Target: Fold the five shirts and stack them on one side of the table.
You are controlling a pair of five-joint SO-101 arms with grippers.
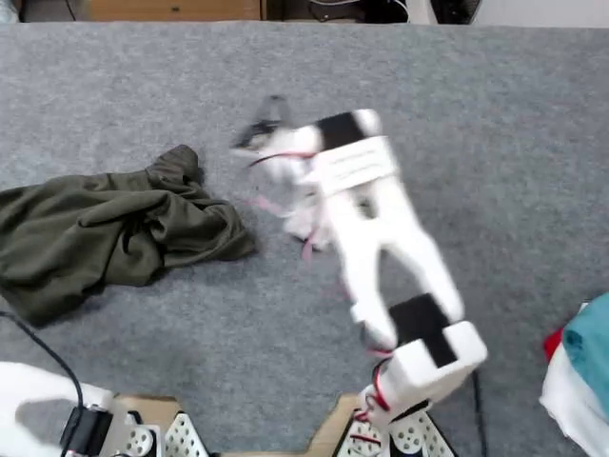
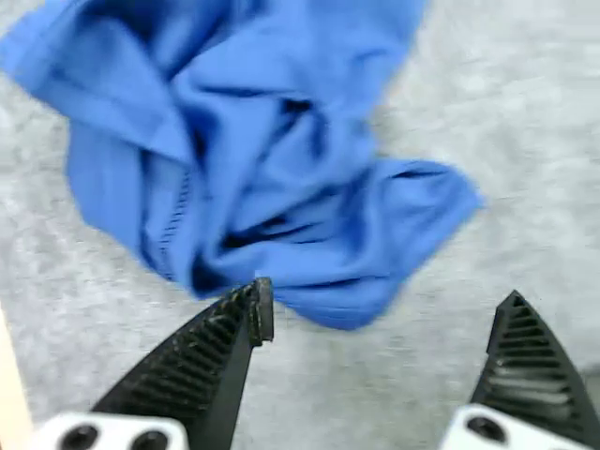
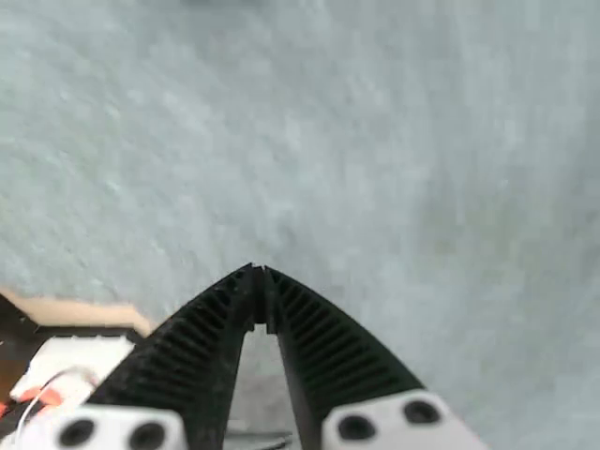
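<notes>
— Where are the shirts?

— We see a green shirt [image 1: 105, 233] lying crumpled and unfolded on the left part of the grey table [image 1: 476, 114]. At the table's right edge there is a pile [image 1: 582, 371] of cloth, with teal on top, a bit of red beside it and white underneath. We cannot tell how neatly it is folded, as the edge of the high view cuts it off. In the left wrist view we also find a blue shirt [image 2: 262, 159], bunched up in loose folds on the grey surface.

— And what are our grippers doing?

— The left gripper [image 2: 387, 295] hangs over the near edge of the blue shirt with its two fingers spread wide. One fingertip [image 2: 261, 305] is right at the hem, but we cannot tell whether it touches the cloth. Nothing is held.

— And the right one?

— The right arm [image 1: 381, 238] stretches from the near side out over the middle of the table. Its tip is well apart from the pile and only near the green shirt, above bare grey surface. The right gripper [image 3: 256, 274] has its fingers pressed together, tip against tip, and we see nothing between them.
</notes>
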